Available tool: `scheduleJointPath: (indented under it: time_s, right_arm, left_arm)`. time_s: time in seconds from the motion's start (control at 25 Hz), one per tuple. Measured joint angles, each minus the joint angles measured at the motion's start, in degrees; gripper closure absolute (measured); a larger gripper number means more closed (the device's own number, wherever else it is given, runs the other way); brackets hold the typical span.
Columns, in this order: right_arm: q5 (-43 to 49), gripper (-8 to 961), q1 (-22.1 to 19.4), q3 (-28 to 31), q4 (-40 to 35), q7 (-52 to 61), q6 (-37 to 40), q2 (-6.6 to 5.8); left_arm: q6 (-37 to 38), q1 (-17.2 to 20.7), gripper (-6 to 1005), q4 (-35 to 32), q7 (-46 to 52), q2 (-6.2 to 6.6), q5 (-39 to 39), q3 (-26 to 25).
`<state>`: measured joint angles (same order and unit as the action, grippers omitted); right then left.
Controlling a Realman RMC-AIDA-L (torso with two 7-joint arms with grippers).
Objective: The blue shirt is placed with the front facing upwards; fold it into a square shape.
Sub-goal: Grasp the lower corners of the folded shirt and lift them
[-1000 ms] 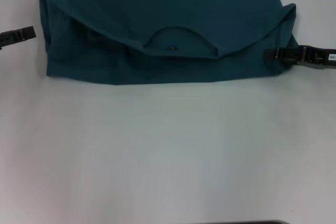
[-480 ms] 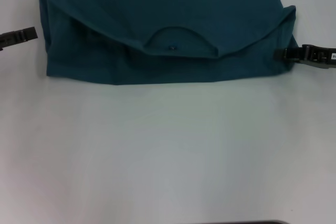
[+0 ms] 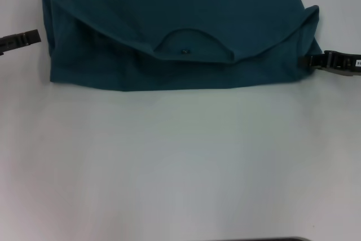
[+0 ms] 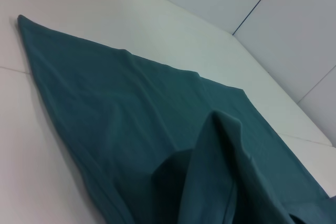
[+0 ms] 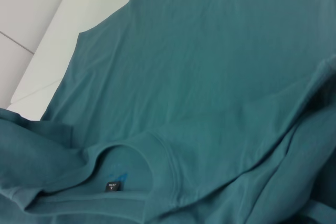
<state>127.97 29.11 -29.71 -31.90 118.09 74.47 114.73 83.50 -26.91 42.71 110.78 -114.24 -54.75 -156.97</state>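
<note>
Teal cloth fills the far part of the bench (image 3: 180, 162) in the head view: the blue shirt (image 3: 169, 4) lies spread flat, its plain front uppermost, with the neck end folded over toward the robot so that the ribbed collar (image 3: 194, 43) forms an arch near the middle and a small dark neck label (image 3: 184, 51) shows inside it. The near edge of the fold runs almost straight across. The left gripper (image 3: 35, 36) reaches in from the left edge, near the shirt's left side but apart from it, and I cannot tell how its fingers stand. The right gripper (image 3: 304, 61) comes in from the right edge with its tip just at the shirt's right side, below a raised corner of cloth; whether its fingers are apart or together cannot be told. The left wrist view shows the shirt (image 4: 131, 119) lying on the white bench (image 4: 79, 3), with a raised fold of cloth (image 4: 215, 171) close to the camera. The right wrist view shows the collar (image 5: 157, 166) and the neck label (image 5: 113, 185) from close by, the plain teal front spreading beyond them.
</note>
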Motion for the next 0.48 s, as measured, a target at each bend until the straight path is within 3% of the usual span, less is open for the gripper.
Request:
scheduleJointPath:
  time_s: [0.48]
  right_arm:
    - [-0.4,930,-0.5,0.7,0.0,0.0,0.2,-0.46]
  left_arm:
    - [0.8,0.8,155,-0.1,-0.4,0.0,0.8,0.7]
